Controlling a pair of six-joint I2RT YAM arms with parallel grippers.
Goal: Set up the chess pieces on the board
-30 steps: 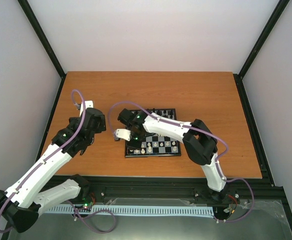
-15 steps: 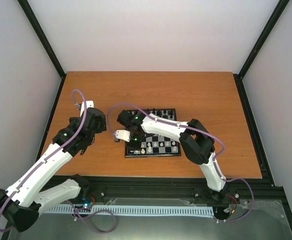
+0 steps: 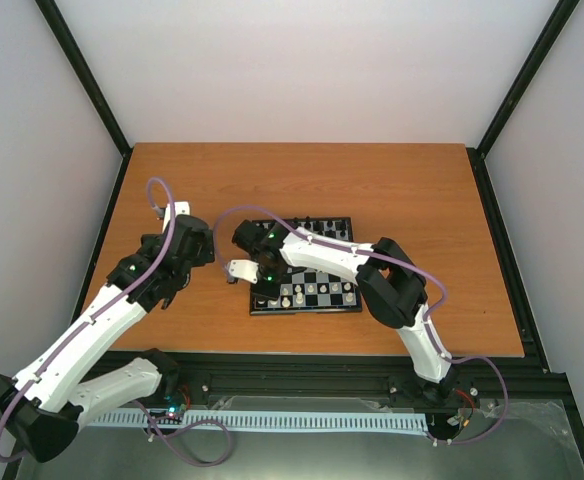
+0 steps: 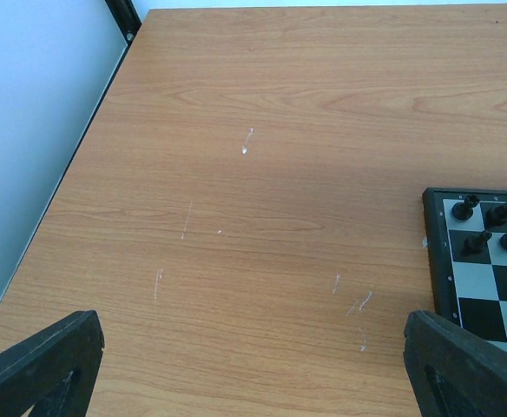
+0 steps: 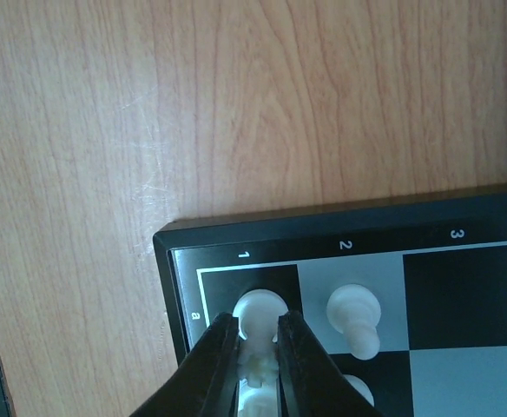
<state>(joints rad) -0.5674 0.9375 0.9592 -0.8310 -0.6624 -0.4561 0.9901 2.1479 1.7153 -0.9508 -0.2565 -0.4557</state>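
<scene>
Between the fingers of the right gripper a cream-white piece is clamped, upright on the corner square of the board. Just beside those fingers a second white piece is seen on the next square. The left gripper is held wide apart above the table, with black pieces beyond one finger.

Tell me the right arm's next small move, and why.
Probably open the right gripper's fingers slightly and lift straight up. They pinch a small cream-white chess piece that appears to stand upright on the corner square of the black-and-pale checked chessboard, beside another white piece, so it seems placed.
</scene>
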